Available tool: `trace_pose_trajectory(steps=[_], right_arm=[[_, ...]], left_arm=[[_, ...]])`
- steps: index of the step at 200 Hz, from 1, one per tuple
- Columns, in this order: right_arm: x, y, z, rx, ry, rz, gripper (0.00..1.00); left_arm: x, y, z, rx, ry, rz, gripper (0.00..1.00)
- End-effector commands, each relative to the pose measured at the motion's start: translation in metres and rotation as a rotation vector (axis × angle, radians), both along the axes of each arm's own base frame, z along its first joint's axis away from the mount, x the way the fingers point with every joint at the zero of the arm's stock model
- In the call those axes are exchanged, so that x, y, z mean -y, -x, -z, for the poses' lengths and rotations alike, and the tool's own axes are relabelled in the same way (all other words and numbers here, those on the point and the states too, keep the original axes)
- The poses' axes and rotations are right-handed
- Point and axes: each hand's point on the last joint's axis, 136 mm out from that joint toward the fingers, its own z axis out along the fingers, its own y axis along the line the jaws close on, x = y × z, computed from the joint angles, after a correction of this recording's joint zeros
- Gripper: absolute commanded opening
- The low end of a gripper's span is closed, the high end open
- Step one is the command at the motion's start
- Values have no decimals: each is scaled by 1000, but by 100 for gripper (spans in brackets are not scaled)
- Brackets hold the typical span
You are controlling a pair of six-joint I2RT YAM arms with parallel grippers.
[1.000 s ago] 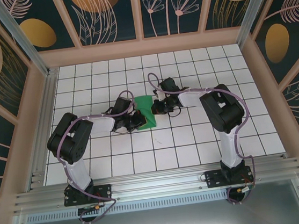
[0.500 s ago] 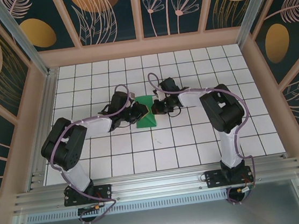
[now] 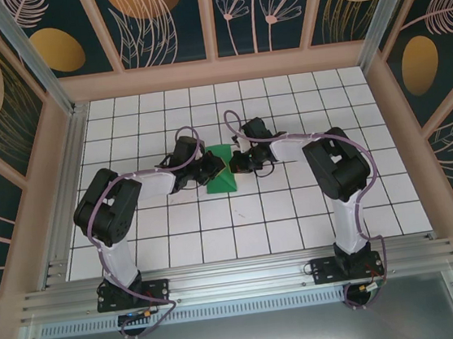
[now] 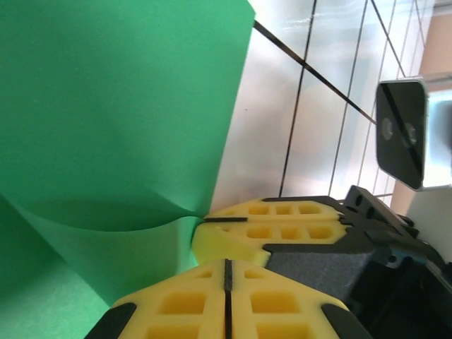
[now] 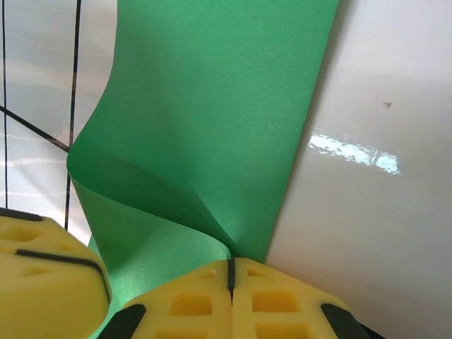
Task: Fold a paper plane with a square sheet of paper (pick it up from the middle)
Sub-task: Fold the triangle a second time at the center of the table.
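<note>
White tiled table (image 3: pixel 297 210), black grid lines, floral panel walls around it. Right gripper (image 5: pixel 229 263): yellow pads pressed together, clamped on a pinched point of the green paper sheet (image 5: pixel 212 106), which curls up and away from the seam. Left gripper (image 4: pixel 226 265): pads together, bare seam with no green showing in it; the sheet's curled lower fold lies just beside its left pad, and I cannot tell whether it touches. The two grippers meet tip to tip, almost touching, near the table's middle. From above, the sheet is between them, partly folded, its wider edge toward the near side.
</note>
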Motion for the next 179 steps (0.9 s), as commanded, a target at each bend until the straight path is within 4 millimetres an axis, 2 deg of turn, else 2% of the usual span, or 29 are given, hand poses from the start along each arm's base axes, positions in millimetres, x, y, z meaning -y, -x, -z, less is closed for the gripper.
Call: trace_pose_trajectory(steps=[1, 79, 152, 179], right_arm=[[3, 6, 14, -29, 32, 9, 7], [4, 8, 15, -33, 33, 11, 7], [4, 6, 13, -33, 33, 18, 10], [-1, -1, -7, -9, 1, 36, 18]], left_arm=[[-7, 2, 16, -29, -74, 1, 10], [-15, 11, 39, -70, -138, 20, 10], [-18, 12, 44, -74, -163, 21, 9], [-20, 14, 49, -86, -174, 20, 9]])
